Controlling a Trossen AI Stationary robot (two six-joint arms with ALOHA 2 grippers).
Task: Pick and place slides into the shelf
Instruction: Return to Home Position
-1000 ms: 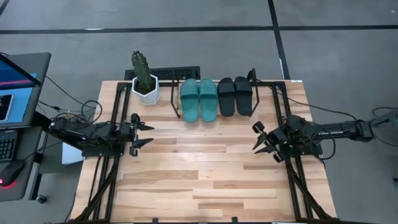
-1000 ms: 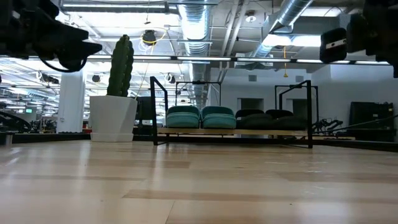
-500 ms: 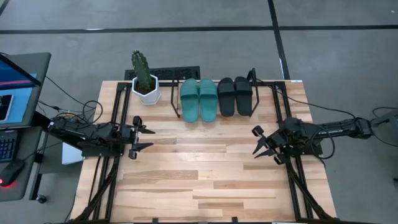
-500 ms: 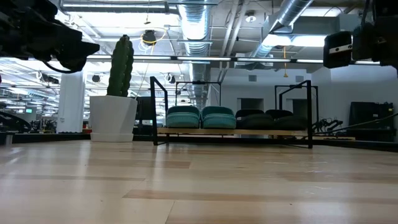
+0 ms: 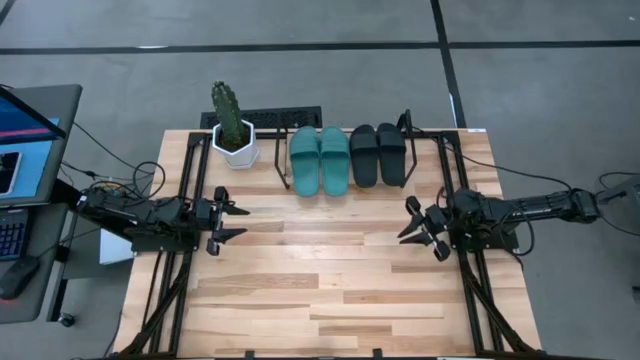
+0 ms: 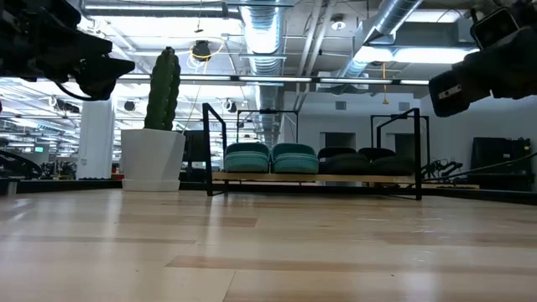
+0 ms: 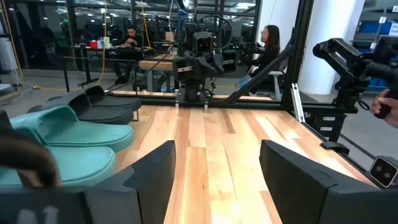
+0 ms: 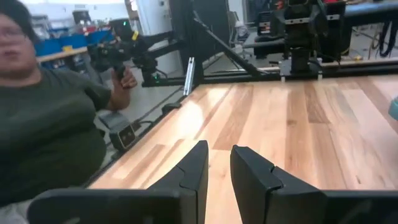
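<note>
Two teal slides and two black slides lie side by side, soles down, on the low black shelf at the table's far edge. The low view shows them between the shelf's upright end brackets. My left gripper hovers open at the table's left side, pointing level, well short of the shelf. My right gripper hovers at the right side, also level. Its fingers are open by only a narrow gap, with nothing between them.
A cactus in a white pot stands just left of the shelf. A laptop sits off the table's left side. A person sits beyond the table's right edge. Bare wood lies between and in front of the grippers.
My right gripper has rolled and turned at the wrist while sinking a little; in the low view it now sits slanted instead of level. The slides and my left gripper have kept still.
</note>
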